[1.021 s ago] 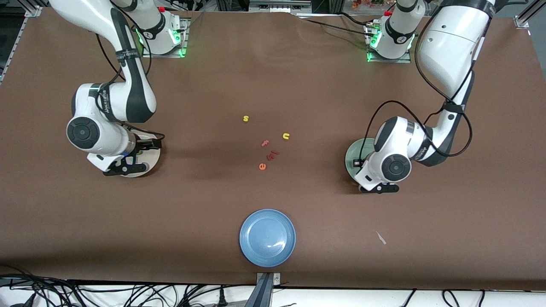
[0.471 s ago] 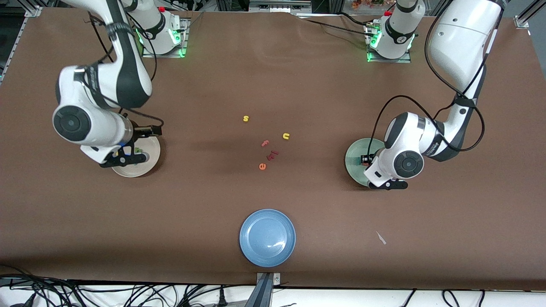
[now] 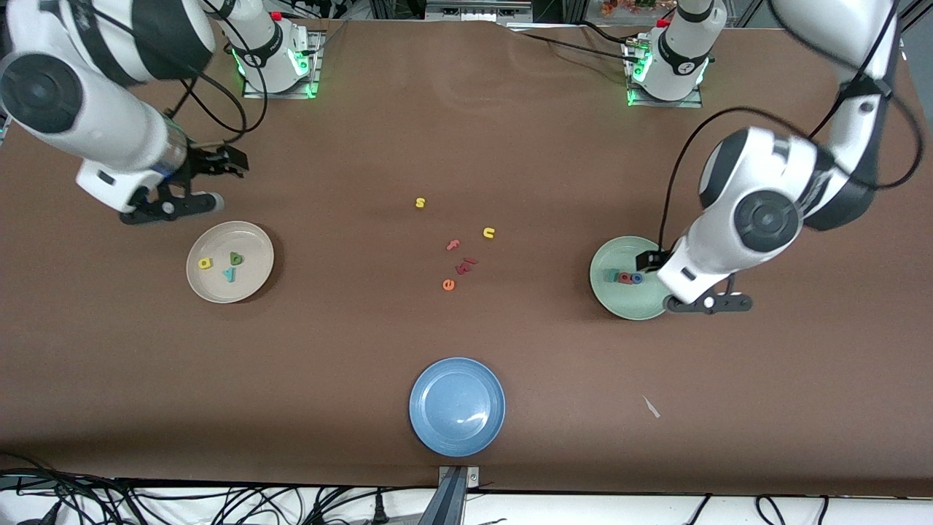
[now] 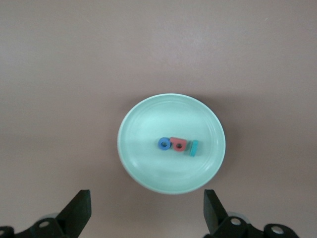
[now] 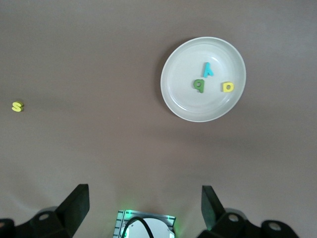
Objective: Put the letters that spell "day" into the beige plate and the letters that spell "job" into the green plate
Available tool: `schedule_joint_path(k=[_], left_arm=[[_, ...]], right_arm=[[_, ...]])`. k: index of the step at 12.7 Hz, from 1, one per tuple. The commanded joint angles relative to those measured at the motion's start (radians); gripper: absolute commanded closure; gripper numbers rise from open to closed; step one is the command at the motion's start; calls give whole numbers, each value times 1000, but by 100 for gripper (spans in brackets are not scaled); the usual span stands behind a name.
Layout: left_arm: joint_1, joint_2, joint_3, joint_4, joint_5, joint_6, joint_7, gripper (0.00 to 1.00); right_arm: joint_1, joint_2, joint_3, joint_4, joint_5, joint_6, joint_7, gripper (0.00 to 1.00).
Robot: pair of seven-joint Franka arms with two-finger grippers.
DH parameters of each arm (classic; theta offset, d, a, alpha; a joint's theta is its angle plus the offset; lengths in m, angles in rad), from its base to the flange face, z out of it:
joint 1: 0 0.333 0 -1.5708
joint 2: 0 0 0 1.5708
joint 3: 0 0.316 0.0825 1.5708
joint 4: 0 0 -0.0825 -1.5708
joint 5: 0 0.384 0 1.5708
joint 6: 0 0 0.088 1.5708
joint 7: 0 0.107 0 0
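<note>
1. The green plate (image 3: 631,278) sits at the left arm's end of the table, and the left gripper (image 3: 708,303) hangs high above the plate. Its fingers are spread wide and hold nothing.
2. Inside the green plate, a blue o (image 4: 164,144), a pink-red b (image 4: 179,144) and a teal-looking j (image 4: 194,148) lie touching in a short row near its middle. In the left wrist view the row sits straight ahead of the open jaws, running across them.
3. The beige plate (image 3: 230,262) sits at the right arm's end. It holds a yellow a (image 3: 205,263), a green d (image 3: 236,257) and a teal y (image 3: 229,274), close together but apart.
4. The right gripper (image 3: 191,184) is raised over bare table, farther from the front camera than the beige plate, jaws wide and empty.
5. Both words look sorted, so I judge no further pick is needed. Leftover letters (image 3: 459,244) lie between the plates, with a blue plate (image 3: 457,406) nearer the camera.
</note>
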Motion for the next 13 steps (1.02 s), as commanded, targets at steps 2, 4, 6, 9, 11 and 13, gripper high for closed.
schedule_joint_path(k=[2, 4, 6, 9, 11, 13], left_arm=[[28, -161, 7, 79, -42, -197, 145, 0], [56, -279, 79, 55, -182, -221, 175, 0], [108, -370, 81, 0, -194, -261, 275, 0], [96, -422, 81, -112, -103, -191, 291, 0], [91, -435, 81, -123, -89, -181, 294, 0], [73, -436, 132, -122, -89, -178, 313, 0]], right_arm=[[-123, -46, 28, 60, 9, -48, 0, 0], [-188, -46, 28, 74, 116, -49, 4, 0], [-196, -56, 27, 74, 112, -41, 6, 0], [-196, -58, 40, 75, 104, -33, 7, 0], [-202, -55, 43, 75, 103, -23, -9, 0], [-203, -55, 43, 75, 91, -19, -36, 0]])
